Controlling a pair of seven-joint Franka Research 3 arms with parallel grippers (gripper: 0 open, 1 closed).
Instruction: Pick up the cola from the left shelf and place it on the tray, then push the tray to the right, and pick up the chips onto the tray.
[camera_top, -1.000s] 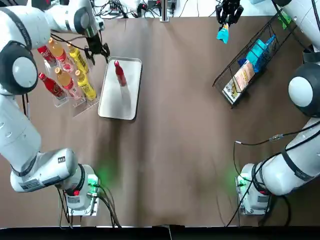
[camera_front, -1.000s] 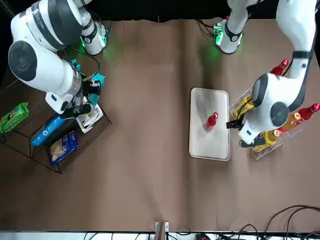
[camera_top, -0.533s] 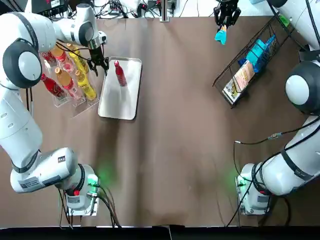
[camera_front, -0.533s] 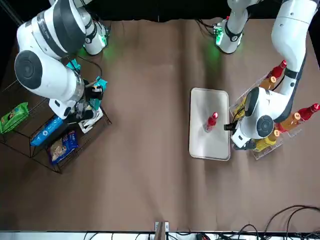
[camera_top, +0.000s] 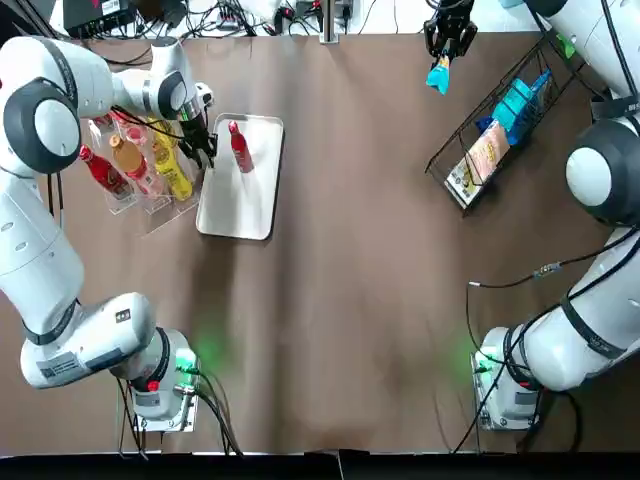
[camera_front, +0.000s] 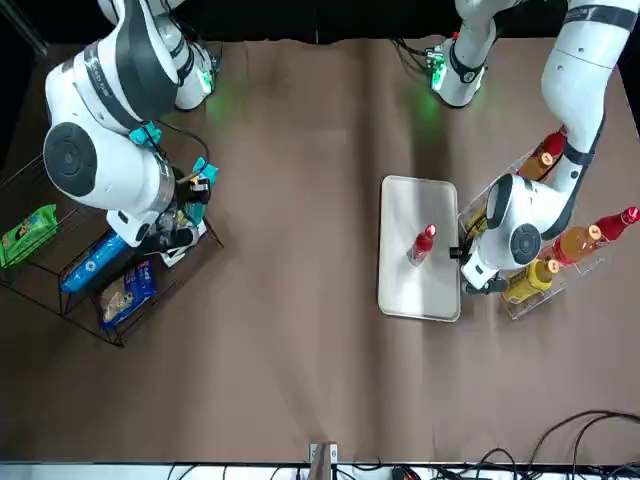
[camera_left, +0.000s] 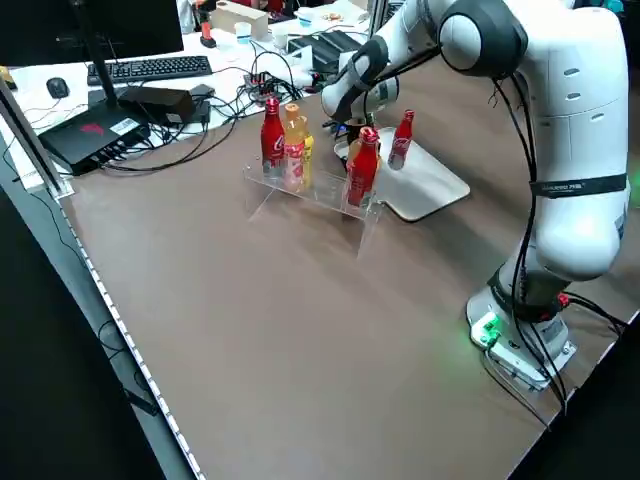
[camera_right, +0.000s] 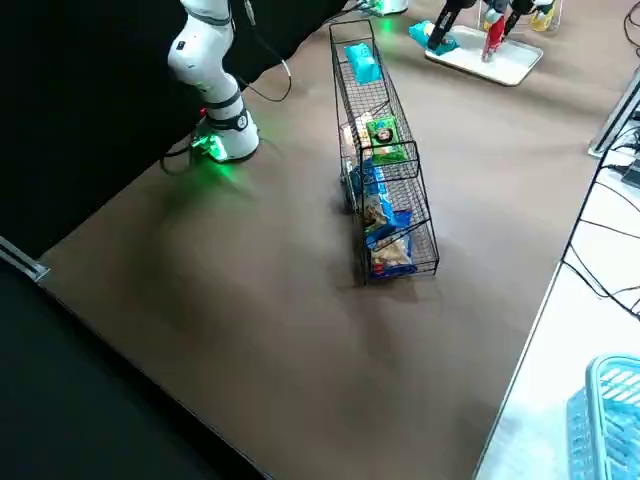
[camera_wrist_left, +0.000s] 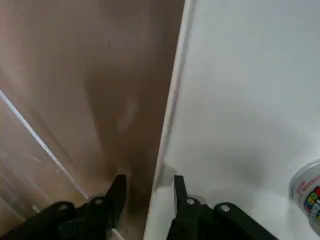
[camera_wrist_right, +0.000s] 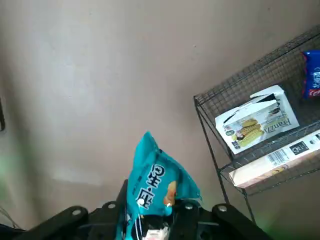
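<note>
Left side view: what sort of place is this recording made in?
Probably a robotics lab: a keyboard and cables beside the table, with a staged bottle shelf and snack rack.

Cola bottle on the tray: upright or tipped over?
Upright. The red cola bottle stands cap-up on the white rectangular tray, clearest in the left side view.
</note>
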